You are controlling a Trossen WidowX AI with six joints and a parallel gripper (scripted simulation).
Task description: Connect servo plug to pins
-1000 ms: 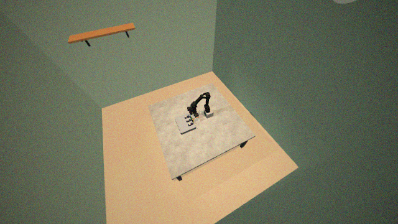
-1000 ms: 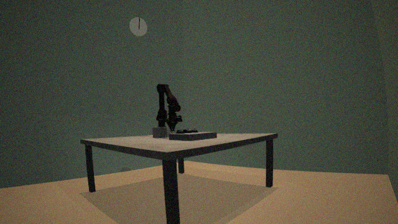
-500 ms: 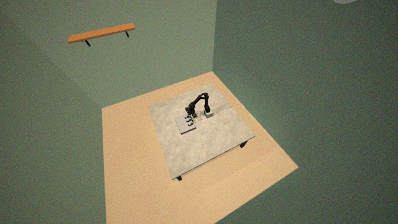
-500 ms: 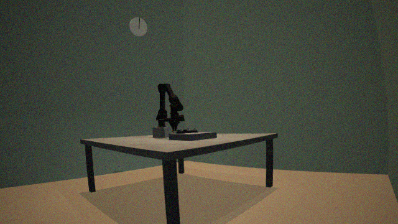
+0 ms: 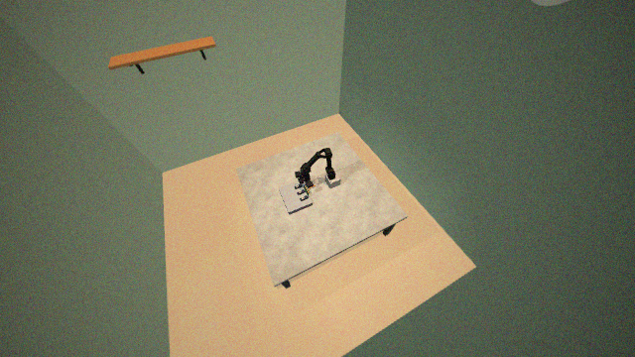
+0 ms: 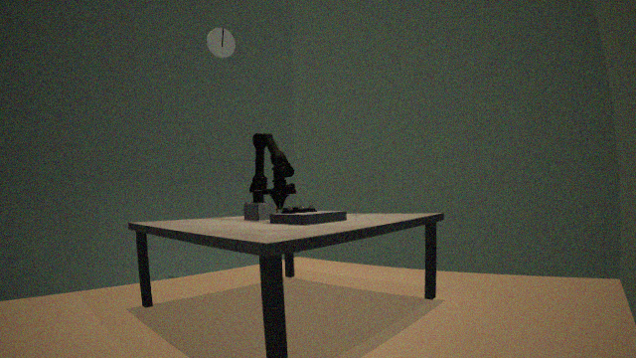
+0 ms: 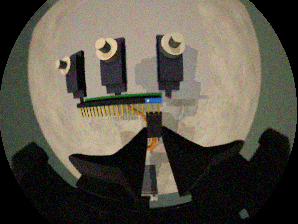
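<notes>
The black plug (image 7: 154, 125) is held between the fingertips of my gripper (image 5: 310, 184) (image 6: 279, 210) (image 7: 154, 129), which is shut on it. In the wrist view its far end points at the pin row (image 7: 107, 111), at the tips of the rightmost pins under the blue band (image 7: 156, 100). The band's pale dot is at its left end. Whether the plug touches the pins, and its height against them, I cannot tell. An orange wire (image 7: 138, 112) runs behind the plug and loops out below it. The grey holder (image 5: 297, 204) (image 6: 308, 218) carries the pin row; the plug's holes are hidden.
Three dark servo motors (image 7: 113, 70) with pale round horns stand on the holder beyond the pins. A green strip (image 7: 122, 96) runs along the row. The arm's light grey base block (image 5: 333, 182) (image 6: 254, 212) stands on the table (image 5: 342, 228) (image 6: 199, 232).
</notes>
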